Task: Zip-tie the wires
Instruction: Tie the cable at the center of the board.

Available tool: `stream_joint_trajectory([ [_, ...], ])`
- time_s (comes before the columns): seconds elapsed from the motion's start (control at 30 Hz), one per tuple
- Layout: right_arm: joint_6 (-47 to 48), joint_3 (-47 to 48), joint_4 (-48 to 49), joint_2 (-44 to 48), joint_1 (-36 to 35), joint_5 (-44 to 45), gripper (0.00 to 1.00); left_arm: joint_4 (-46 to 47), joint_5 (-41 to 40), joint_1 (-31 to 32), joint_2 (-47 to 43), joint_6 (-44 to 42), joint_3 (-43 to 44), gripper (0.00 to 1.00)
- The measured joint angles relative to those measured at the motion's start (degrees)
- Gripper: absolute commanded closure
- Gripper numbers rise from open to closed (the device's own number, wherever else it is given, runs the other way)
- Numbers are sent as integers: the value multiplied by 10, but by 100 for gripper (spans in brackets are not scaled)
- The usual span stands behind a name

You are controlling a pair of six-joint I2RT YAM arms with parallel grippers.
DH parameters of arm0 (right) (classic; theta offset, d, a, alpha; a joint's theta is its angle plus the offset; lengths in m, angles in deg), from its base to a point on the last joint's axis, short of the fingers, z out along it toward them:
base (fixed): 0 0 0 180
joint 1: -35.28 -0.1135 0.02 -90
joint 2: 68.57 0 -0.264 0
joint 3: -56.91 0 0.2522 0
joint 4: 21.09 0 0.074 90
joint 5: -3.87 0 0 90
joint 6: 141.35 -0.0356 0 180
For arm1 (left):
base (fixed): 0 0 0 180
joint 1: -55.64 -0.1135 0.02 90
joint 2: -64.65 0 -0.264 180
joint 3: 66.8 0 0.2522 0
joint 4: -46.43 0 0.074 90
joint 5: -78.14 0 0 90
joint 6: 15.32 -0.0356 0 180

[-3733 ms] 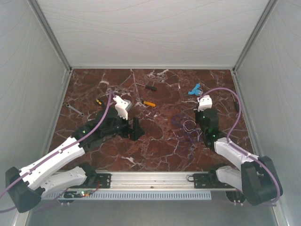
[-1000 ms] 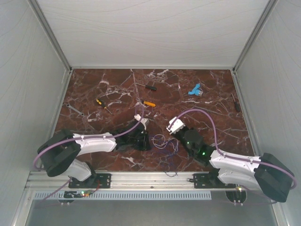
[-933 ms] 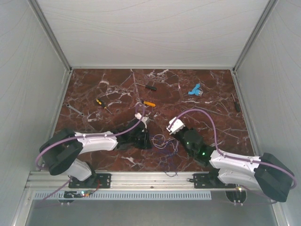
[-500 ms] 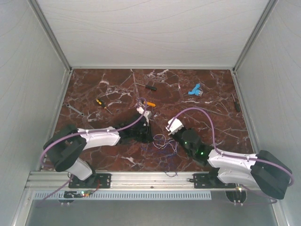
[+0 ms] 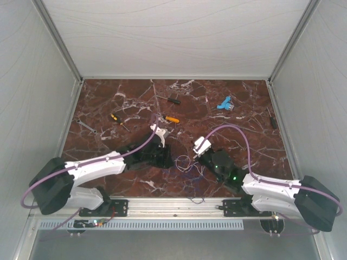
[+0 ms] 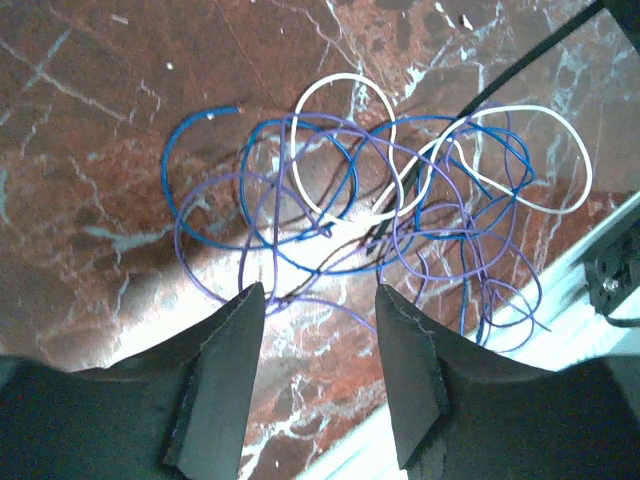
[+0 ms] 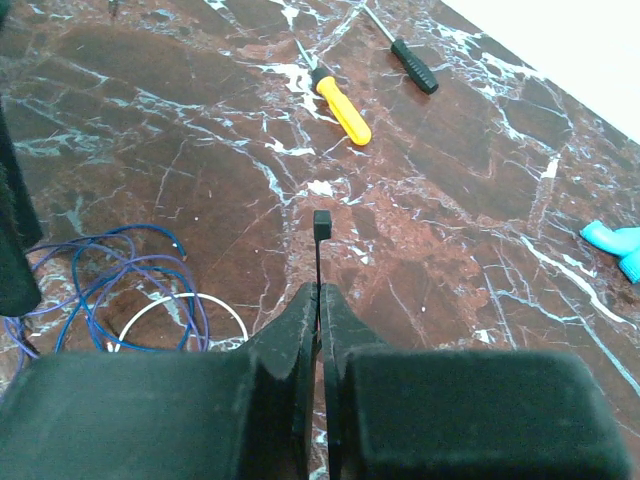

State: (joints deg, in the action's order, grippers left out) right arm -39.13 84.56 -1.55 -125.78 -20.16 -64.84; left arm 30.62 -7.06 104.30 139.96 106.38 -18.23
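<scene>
No readable txt in any view.
Checking top cam and both wrist cams: no label, brand, no. or sign legible. The orange screwdriver handle (image 7: 343, 112), the black screwdriver handle (image 7: 414, 80) and the white arm shells (image 5: 97, 165) all read as plain surfaces. The wires (image 6: 380, 205) are too thin to show any marking.
</scene>
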Motion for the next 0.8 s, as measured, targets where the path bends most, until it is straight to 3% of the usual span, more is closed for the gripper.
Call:
stream_joint_trajectory([
  [0.1, 2, -3, 3, 0, -1, -13, 100, -25, -2, 9, -33, 3, -9, 72],
  [0.23, 9, -4, 17, -1, -2, -36, 100, -46, 12, 19, -58, 13, -35, 86],
  [0.53, 34, -12, 68, -25, -3, -83, 100, -21, 60, 38, -33, 44, -94, 89],
  [0.8, 64, -14, 73, 5, 2, -41, 100, 21, 61, 43, 5, 63, -97, 89],
])
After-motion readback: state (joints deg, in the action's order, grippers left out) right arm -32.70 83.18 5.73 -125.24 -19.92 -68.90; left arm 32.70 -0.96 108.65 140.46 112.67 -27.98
